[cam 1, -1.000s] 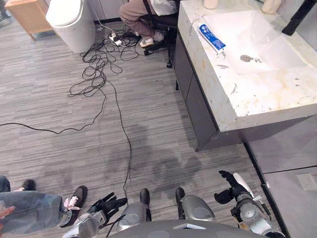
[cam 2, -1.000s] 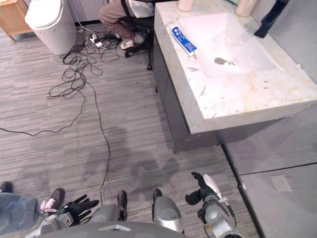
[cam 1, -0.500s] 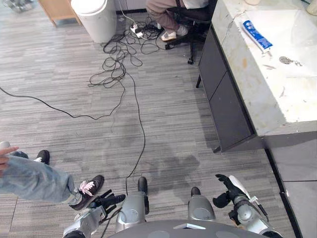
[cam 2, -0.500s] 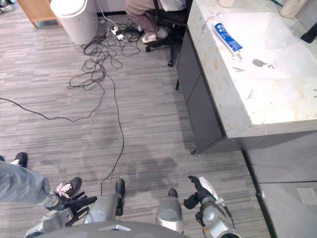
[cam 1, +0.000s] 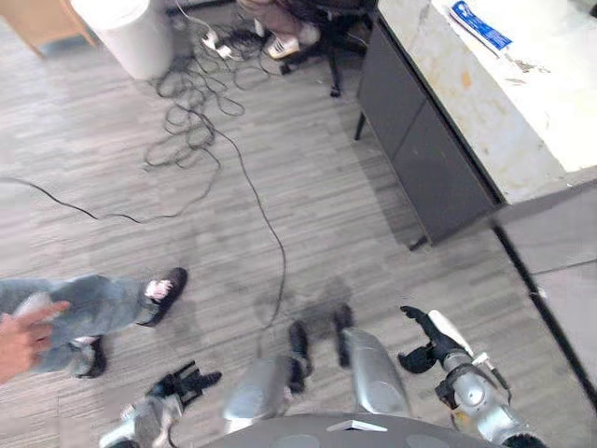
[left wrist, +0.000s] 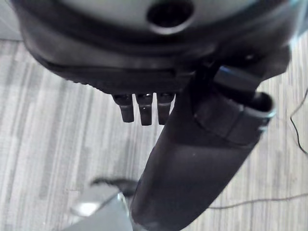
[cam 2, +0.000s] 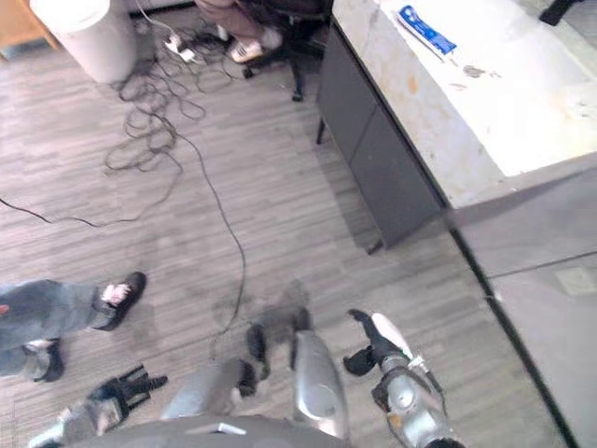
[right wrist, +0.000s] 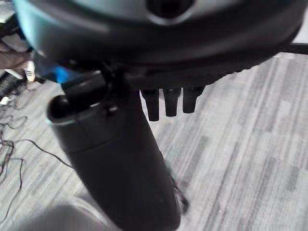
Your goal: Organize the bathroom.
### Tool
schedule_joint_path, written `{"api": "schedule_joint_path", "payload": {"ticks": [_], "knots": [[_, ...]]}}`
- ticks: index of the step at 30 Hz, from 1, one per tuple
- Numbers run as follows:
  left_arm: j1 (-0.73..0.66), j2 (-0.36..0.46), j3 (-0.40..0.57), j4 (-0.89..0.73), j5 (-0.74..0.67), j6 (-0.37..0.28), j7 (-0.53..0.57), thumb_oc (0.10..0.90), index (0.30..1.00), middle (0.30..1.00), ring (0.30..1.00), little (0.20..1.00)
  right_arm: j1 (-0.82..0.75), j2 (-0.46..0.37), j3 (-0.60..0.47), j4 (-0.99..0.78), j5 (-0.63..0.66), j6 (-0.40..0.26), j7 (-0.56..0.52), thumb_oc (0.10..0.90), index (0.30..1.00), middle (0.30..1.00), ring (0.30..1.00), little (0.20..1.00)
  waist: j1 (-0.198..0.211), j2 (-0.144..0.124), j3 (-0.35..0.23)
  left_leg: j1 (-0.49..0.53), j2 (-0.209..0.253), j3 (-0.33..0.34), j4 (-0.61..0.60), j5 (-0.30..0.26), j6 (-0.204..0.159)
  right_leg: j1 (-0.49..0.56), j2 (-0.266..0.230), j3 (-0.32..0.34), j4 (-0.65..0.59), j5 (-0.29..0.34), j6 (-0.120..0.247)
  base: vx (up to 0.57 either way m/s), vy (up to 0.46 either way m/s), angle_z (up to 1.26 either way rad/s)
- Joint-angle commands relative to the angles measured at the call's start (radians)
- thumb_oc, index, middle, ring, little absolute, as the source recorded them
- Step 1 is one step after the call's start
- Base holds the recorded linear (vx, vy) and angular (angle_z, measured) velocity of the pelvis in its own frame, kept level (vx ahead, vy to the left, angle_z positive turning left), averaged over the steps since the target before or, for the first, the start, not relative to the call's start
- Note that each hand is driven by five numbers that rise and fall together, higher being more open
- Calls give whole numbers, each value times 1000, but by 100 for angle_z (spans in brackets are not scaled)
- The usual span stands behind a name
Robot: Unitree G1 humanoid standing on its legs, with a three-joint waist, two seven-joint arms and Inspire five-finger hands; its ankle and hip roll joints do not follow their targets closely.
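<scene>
Marble counter (cam 1: 485,112) now nearer top-right, person's shoe (cam 1: 163,291) stepped forward

You've got a person's leg (cam 1: 89,306) w/ dark shoe (cam 1: 164,293) lower left, loose cables (cam 1: 191,121) on floor, someone seated (cam 2: 244,19) up top.

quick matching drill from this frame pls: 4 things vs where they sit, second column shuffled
Things:
1. toothpaste tube
2. white toilet
3. power strip
4. person's shoe

Places:
A. on the floor to the robot's left, near its left hand
B. flat on the marble vanity top
C. on the floor among tangled cables, between toilet and office chair
D. far left, standing on the floor

Pairs: 1-B, 2-D, 3-C, 4-A
</scene>
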Motion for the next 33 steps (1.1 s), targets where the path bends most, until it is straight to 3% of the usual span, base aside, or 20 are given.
{"api": "schedule_joint_path", "payload": {"ticks": [1,9,15,16,17,18,20,21,23,24,28,29,31,33], "knots": [[79,29,-13,-91,-11,-13,-25,800,900,900,900,900,-55,-54,-6,8,14,-14,-9,800,900,900,900,900,38,32,-40,106,49,-64,-17,-64,-72,133,-15,-35,-167,137,47,67,-27,-10],[57,13,-30,-73,29,-29,-55,800,900,900,900,900,-29,-39,-9,10,31,-14,-40,800,900,900,900,900,-3,37,-57,122,76,-33,-9,-22,-102,181,7,-29,-230,118,19,145,-55,-15],[36,8,-27,-48,51,-18,-63,800,900,900,900,900,-6,-34,-25,30,34,-20,-65,800,900,900,900,900,-35,44,-72,132,111,-40,75,25,-137,179,29,-21,-206,89,-15,135,-87,-6],[41,-1,-23,-45,49,-21,-51,800,900,900,900,900,4,-33,-28,29,30,-20,-61,800,900,900,900,900,-41,52,-80,147,129,-52,134,73,-165,192,53,-22,-202,64,-38,143,-161,-16],[42,-13,-21,-42,48,-20,-38,800,900,900,900,900,8,-32,-20,29,39,-14,-63,800,900,900,900,900,-45,50,-92,131,146,-92,273,180,-206,214,81,-19,-208,38,-75,198,-245,-19],[41,-22,-20,-40,51,-20,-30,800,900,900,900,900,3,-33,-13,37,48,-9,-67,800,900,900,900,900,-38,33,-95,40,143,-161,456,247,-211,233,90,4,-216,31,-103,180,-225,0],[45,-31,-23,-37,36,-22,-14,800,900,900,900,900,-11,-32,-2,56,60,-5,-70,800,900,900,900,900,-24,9,-93,-71,113,-222,602,241,-182,244,93,51,-211,31,-119,177,-107,-18],[52,-41,-27,-34,37,-29,-3,800,900,900,900,900,-37,-31,8,81,88,-2,-74,800,900,900,900,900,-3,2,-79,-158,98,-265,642,205,-144,261,113,102,-202,27,-128,254,18,-70],[59,-40,-38,-26,30,-41,0,800,900,900,900,900,-63,-24,9,114,107,-6,-76,800,900,900,900,900,15,7,-71,-153,133,-300,456,193,-110,273,137,158,-181,4,-128,292,147,-91],[59,-32,-43,-23,21,-45,0,800,900,900,900,900,-71,-19,7,121,117,-7,-80,800,900,900,900,900,23,24,-65,-111,173,-320,239,211,-109,283,160,188,-166,-26,-120,248,230,-137],[70,-22,-45,-32,12,-50,4,800,900,900,900,900,-54,-18,7,117,147,-22,-117,800,900,900,900,900,50,64,-64,-55,184,-429,-163,247,-151,317,192,260,-168,-70,-86,239,255,-114],[80,-20,-46,-35,10,-55,3,800,900,900,900,900,-42,-18,1,112,151,-28,-127,800,900,900,900,900,56,76,-65,-55,180,-467,-221,256,-165,329,199,285,-165,-83,-79,292,328,-51],[88,-27,-47,-15,29,-73,-8,800,900,900,900,900,-38,-15,-8,117,177,-29,-143,800,900,900,900,900,62,83,-65,-67,147,-501,-167,227,-165,339,183,324,-138,-108,-67,197,329,-92],[90,-30,-45,-10,32,-73,-7,800,900,900,900,900,-36,-13,-16,110,175,-25,-140,800,900,900,900,900,58,84,-71,-63,136,-472,-127,188,-161,329,159,319,-119,-113,-55,120,237,-105]]}}
